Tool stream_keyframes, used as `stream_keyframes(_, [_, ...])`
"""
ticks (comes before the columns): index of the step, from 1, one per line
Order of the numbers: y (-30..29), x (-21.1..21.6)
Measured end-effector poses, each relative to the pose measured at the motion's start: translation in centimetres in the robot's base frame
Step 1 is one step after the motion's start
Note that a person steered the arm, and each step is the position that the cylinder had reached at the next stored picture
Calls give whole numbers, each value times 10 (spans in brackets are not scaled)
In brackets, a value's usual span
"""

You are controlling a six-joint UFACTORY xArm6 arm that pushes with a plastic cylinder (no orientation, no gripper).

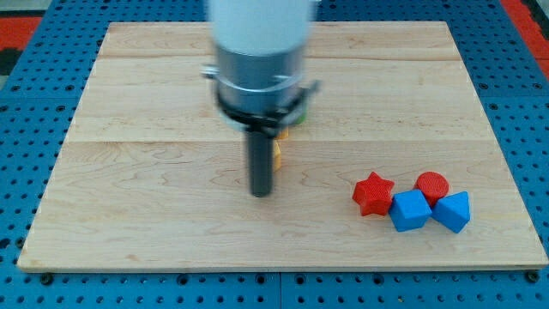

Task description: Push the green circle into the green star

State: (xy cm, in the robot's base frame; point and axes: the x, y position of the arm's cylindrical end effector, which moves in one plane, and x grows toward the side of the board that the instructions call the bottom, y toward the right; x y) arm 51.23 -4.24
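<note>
While my tip stood near of the hidden green blocks, a yellow block showed just right of the rod. No hand existed to judge. Blind pushing could scatter them.

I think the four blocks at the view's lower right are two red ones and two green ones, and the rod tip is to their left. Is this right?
Not quite. The camera view shows two red blocks, a red star and a red circle, and two blue ones, a blue cube and a blue triangle, not green. My tip is indeed to their left.
</note>
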Motion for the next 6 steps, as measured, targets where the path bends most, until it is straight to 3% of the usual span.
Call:
stream_keyframes(1, [7,-53])
stream_keyframes(3, [51,-33])
stream_keyframes(5, [50,-61])
stream_keyframes(6, [83,-27])
